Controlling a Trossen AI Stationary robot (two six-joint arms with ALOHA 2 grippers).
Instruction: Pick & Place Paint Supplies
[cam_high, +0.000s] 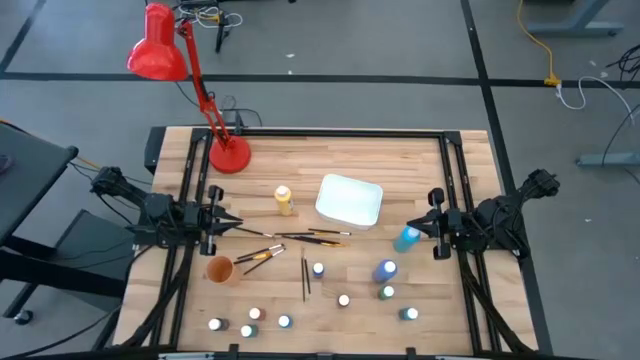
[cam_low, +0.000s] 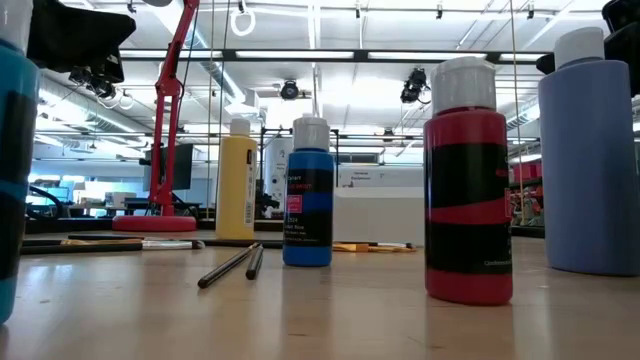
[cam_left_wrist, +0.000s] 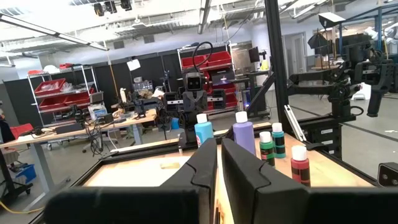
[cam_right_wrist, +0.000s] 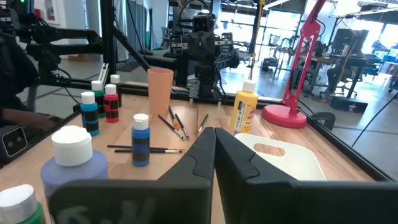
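Small paint bottles stand on the near half of the table: a light blue one (cam_high: 406, 238), a lavender one (cam_high: 385, 270), a green one (cam_high: 387, 292) and several white-capped ones near the front edge (cam_high: 284, 322). A yellow bottle (cam_high: 284, 199) stands farther back. Thin dark-handled brushes (cam_high: 290, 236) lie flat at mid-table. In the low view a red bottle (cam_low: 467, 180) and a blue bottle (cam_low: 308, 195) stand upright. My left gripper (cam_high: 232, 224) hovers shut at the table's left side, and my right gripper (cam_high: 413, 227) hovers shut at the right side, just beside the light blue bottle.
A white rectangular tray (cam_high: 349, 200) sits at mid-table, toward the far side. An orange cup (cam_high: 219, 269) stands near the left gripper. A red desk lamp (cam_high: 228, 155) has its base on the far left corner. Dark rails frame the table edges (cam_high: 455, 180).
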